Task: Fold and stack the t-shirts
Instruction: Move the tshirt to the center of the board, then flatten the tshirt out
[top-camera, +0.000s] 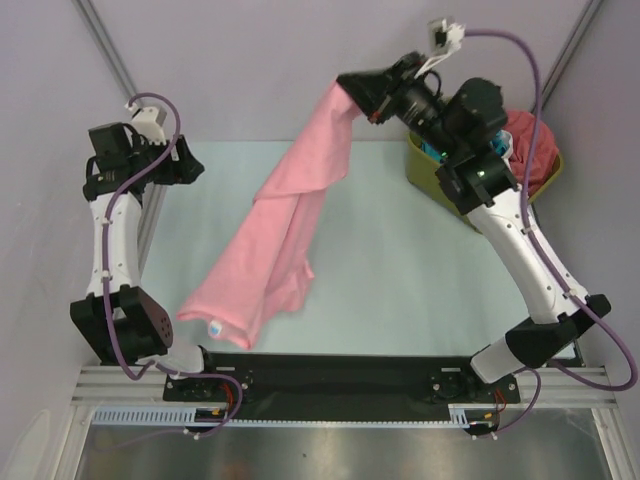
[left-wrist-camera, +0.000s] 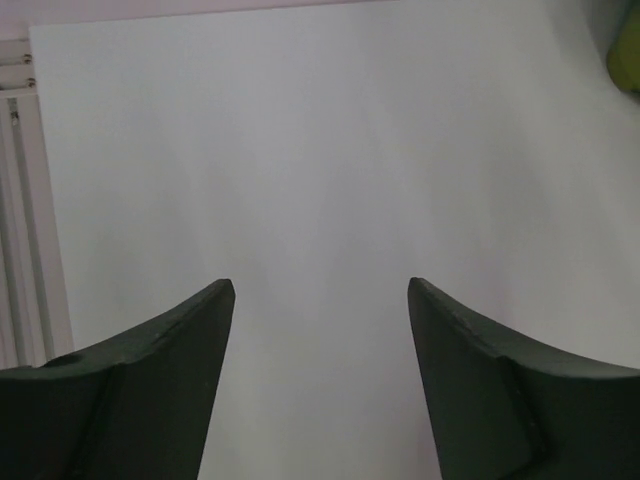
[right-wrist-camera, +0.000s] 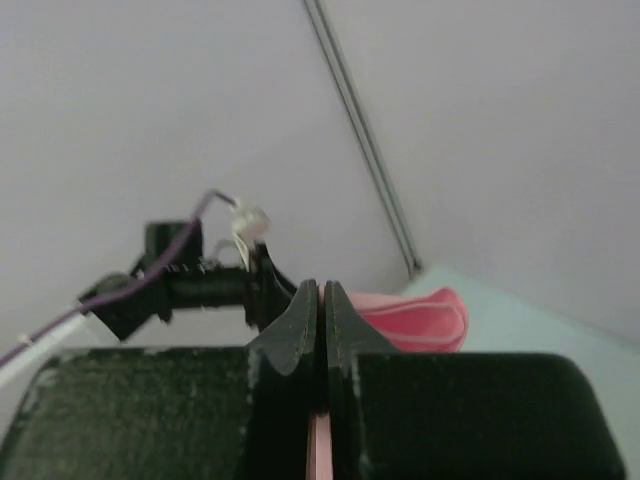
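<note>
A light pink t-shirt (top-camera: 290, 225) with a small white-and-blue patch hangs from my right gripper (top-camera: 352, 92), which is raised high at the back of the table and shut on the shirt's top edge. The cloth trails down and leftward, its lower end lying bunched on the table near the front left. In the right wrist view the jaws (right-wrist-camera: 322, 300) are pressed together with a thin strip of pink cloth (right-wrist-camera: 320, 450) between them and a pink fold (right-wrist-camera: 420, 318) beyond. My left gripper (top-camera: 190, 165) is at the far left, open and empty; its wrist view shows only bare table between the fingers (left-wrist-camera: 320, 290).
An olive-green tub (top-camera: 540, 175) stands at the back right behind my right arm, holding a coral-red shirt (top-camera: 528, 140). A corner of the tub (left-wrist-camera: 628, 55) shows in the left wrist view. The table surface (top-camera: 400, 270) is pale. A metal frame post (top-camera: 110, 50) stands at the back left.
</note>
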